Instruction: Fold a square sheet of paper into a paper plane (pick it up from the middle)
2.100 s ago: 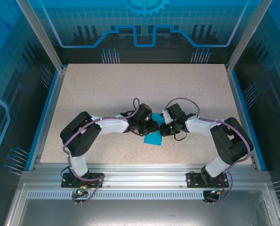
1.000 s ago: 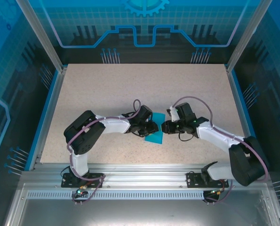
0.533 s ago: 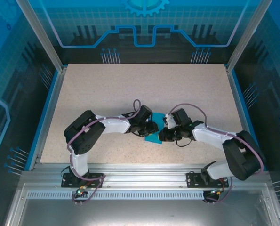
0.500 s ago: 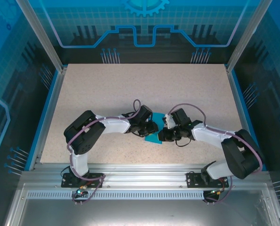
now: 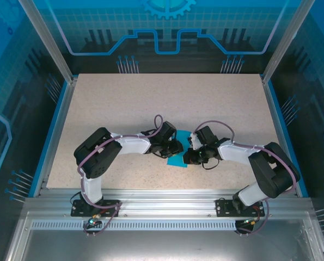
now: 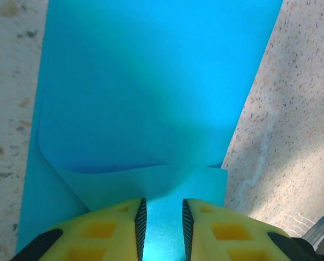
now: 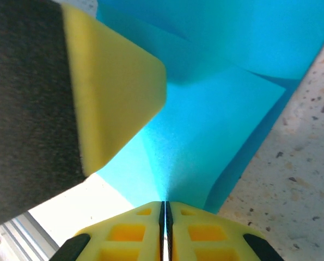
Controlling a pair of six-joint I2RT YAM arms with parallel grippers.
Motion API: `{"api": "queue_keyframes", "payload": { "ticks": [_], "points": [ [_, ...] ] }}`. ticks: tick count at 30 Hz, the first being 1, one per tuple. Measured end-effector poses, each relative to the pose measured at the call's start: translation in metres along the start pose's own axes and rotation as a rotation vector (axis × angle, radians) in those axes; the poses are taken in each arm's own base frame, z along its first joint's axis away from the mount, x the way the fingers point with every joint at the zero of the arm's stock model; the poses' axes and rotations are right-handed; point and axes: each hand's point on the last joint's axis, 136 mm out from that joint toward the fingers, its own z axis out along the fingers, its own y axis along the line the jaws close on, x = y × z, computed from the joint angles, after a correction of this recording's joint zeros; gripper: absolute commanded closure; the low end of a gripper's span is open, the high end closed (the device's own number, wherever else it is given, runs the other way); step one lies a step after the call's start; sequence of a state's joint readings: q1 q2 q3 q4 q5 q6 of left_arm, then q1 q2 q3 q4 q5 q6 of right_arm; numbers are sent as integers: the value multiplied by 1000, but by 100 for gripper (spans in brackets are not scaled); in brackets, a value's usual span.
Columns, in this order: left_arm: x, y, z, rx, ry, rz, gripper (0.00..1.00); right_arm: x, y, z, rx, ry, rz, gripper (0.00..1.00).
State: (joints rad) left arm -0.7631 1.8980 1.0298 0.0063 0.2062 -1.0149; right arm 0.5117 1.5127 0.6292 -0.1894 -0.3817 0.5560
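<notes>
Now both grippers meet on the paper at mid-table

Seen from above, the left gripper (image 5: 178, 149) and the right gripper (image 5: 187, 157) sit nose to nose near the middle of the table (image 5: 123, 103), a little toward the near edge. The paper (image 5: 176, 161) lies under and between them. A teal corner pokes out on the near side and a sliver on the far side.

From the left wrist, the sheet stretches away over the speckled top, with a flap folded back over it. The flap's curled fold is at the left, and its free edge runs across just ahead of the fingers (image 6: 118, 217). The left jaws stand a little apart, with teal showing in the gap. They are not clenched, and whether they press the flap down I cannot tell.

From the right wrist, the right jaws are clenched to a hairline seam. A raised crease of paper runs straight into that seam, so this gripper is grasping the paper. Layers of the sheet overlap beyond, one corner pointing right over the table. At upper left, close by, one yellow finger (image 7: 112, 92) of the left gripper, black on its back, hangs over the paper
</notes>
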Motion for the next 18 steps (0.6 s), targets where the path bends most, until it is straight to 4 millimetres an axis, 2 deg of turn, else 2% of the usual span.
{"api": "queue_keyframes", "payload": {
  "ticks": [18],
  "points": [
    [0,0,0,-1,0,0,72,6,-11,3,37,12,-10,87]
  ]
}}
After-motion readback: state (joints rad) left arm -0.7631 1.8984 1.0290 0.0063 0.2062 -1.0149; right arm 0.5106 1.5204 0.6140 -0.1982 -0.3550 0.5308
